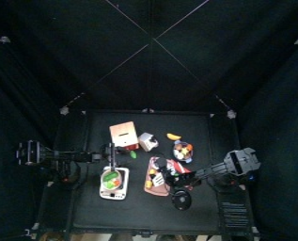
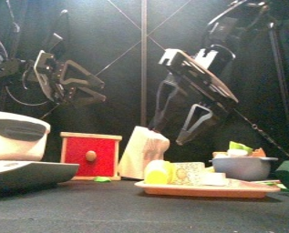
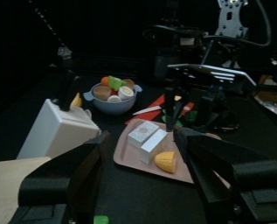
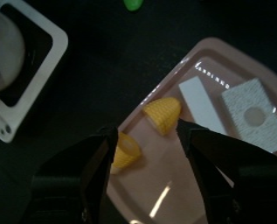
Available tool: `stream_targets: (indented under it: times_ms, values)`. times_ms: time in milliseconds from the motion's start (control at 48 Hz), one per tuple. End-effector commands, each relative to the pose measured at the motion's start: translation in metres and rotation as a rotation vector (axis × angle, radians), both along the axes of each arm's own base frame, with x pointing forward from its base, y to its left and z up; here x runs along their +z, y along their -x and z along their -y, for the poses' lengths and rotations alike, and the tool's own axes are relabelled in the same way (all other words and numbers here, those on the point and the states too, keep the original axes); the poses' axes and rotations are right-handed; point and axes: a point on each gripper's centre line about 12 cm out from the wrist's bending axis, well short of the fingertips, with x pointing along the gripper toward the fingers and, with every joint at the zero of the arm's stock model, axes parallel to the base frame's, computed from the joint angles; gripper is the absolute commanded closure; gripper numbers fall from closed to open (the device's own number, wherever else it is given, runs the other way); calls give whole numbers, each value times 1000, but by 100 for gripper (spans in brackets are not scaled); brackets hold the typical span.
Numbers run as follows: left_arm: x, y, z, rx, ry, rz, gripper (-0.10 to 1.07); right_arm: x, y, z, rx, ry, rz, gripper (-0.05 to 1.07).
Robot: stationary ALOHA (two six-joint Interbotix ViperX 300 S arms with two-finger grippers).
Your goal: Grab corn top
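The right pincer (image 4: 152,162) is hovering with its jaws spread wide, holding nothing, directly over the yellow plastic corn pieces (image 4: 162,115) lying on the pale pink rectangular tray (image 4: 211,179). Doing this well probably means dropping straight down so the jaws are straddling one piece, then closing gently, since the smooth piece could slide on the tray. The left pincer (image 3: 147,179) is resting apart, also spread wide. The right wrist view is showing two separate corn pieces between the jaws; the front view is showing only a yellow lump (image 2: 159,172) at the tray's end, beside a red wooden box (image 2: 90,154) on the surface.
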Motion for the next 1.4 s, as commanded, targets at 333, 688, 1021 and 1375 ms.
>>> stream_targets:
  times_ms: [333,688,1021,1375]
  values:
    - [9,7,5,-20,-22,34,4,-8,-16,13,-207,-162,-43,11]
    - [7,9,5,-19,-20,27,4,-29,-15,30,-322,-185,-72,13]
    - [7,9,4,-19,-23,28,4,-49,-14,34,-328,-166,-119,16]
    - [6,11,3,-13,-21,23,4,-31,-22,27,-291,-157,-80,35]
